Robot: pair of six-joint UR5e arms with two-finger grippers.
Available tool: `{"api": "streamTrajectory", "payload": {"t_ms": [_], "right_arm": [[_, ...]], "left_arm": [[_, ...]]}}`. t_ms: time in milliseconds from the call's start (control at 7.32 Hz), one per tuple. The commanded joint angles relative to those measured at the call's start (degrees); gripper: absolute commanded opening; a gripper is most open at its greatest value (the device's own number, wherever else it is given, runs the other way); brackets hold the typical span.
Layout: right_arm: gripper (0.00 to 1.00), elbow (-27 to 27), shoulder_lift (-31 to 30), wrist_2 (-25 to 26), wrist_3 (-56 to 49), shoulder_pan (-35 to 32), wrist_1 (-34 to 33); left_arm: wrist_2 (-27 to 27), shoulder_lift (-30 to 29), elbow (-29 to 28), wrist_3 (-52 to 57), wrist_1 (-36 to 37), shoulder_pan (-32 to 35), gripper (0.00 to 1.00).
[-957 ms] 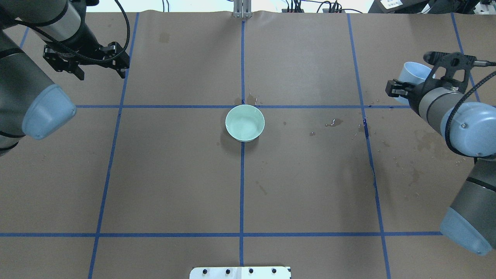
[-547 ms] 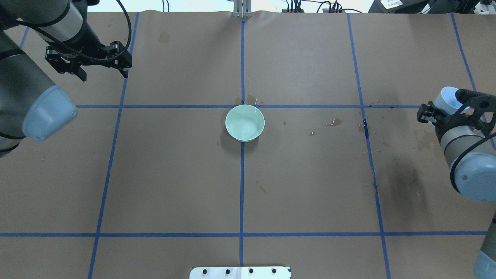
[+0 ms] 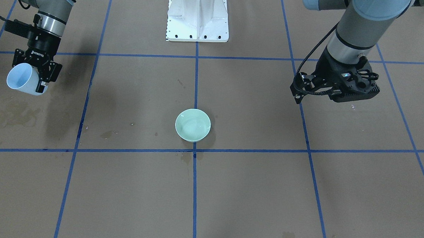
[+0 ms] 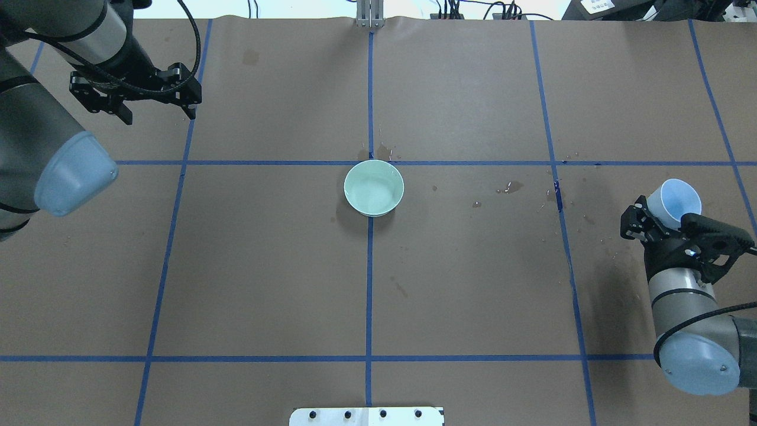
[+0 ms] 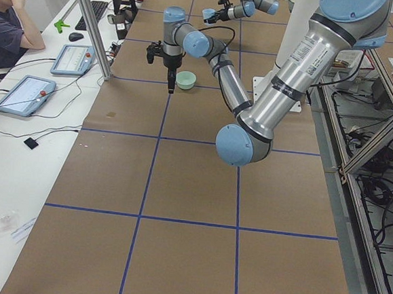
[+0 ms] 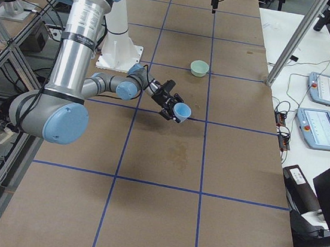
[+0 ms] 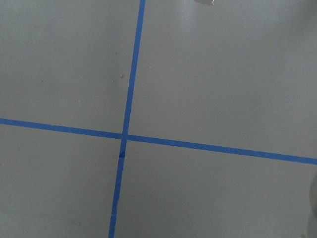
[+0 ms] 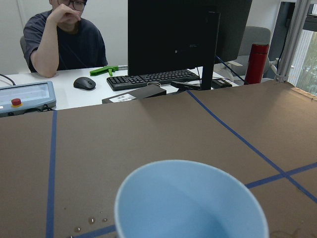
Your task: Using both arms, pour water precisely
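Well apart from the bowl [image 3: 192, 125], the right pincer [image 3: 40, 81] grips a tilted blue cup [image 3: 19, 80]; any water inside could dribble onto the bench [image 3: 251, 191]. The left pincer [image 3: 334, 93] is parted wide.

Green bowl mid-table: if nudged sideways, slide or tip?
Probably slides, not tips: the bowl looks low and wide. Its glossy rim suggests a stiff, slick wall, hard to pinch. The bowl looks empty, so nothing should slosh over if shoved fast.

Grey tubular arms [image 3: 354, 32], pale-blue joint caps [image 4: 74, 174], black cables [image 4: 197, 41], black right hand [image 3: 29, 78] lettered ROBOTIQ.
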State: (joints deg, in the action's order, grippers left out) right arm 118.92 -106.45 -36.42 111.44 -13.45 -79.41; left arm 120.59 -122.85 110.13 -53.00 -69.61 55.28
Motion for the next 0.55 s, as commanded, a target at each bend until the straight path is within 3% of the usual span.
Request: {"api": "streamTrajectory", "payload": {"t_ms": [0,410], "right_arm": [[0.00,-0.88,-0.25,4.59,9.39,5.44,-7.05],[0.00,-3.60,-0.25,4.69,15.38,10.01,-11.99]], "left_arm": [[-0.09,0.07,0.17,0.00,0.00,0.00,1.00],[-0.09,0.42,0.26,0.00,0.00,0.00,1.00]]}}
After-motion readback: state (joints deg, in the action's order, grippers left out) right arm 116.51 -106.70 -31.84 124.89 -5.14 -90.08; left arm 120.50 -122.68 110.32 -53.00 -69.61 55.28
